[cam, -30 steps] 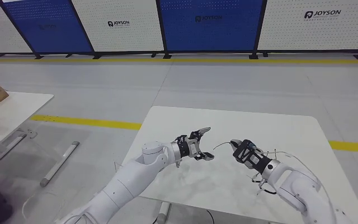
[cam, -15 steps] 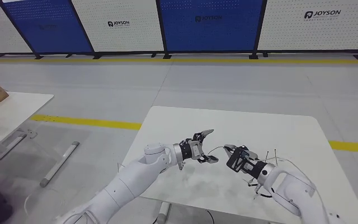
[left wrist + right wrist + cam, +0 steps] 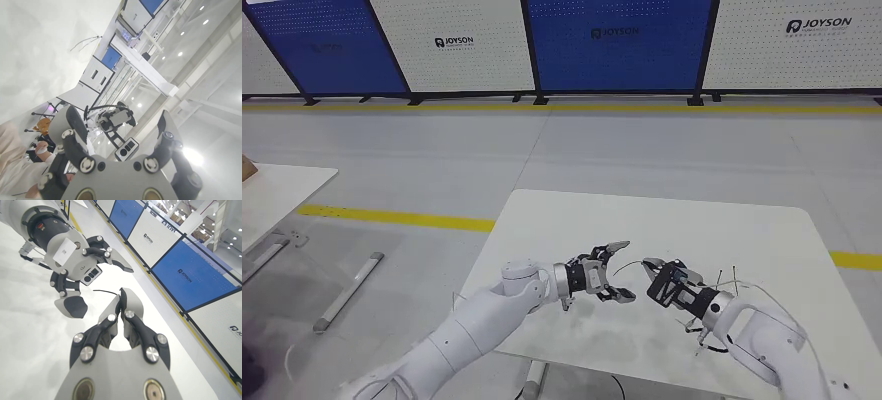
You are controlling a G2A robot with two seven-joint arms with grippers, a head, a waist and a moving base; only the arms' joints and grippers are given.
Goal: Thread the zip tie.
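The right pincer (image 3: 121, 294) is clamped closed on one end of a thin, dark plastic zip tie (image 3: 104, 292). The tie's free length juts out from the pincer's tips toward the left pincer (image 3: 101, 287). The left pincer is spread wide and holds nothing. The zip tie's free tip appears to lie in the gap between its two fingers, touching neither. The two pincers face each other, near together, above the white rectangular tabletop (image 3: 692, 220).
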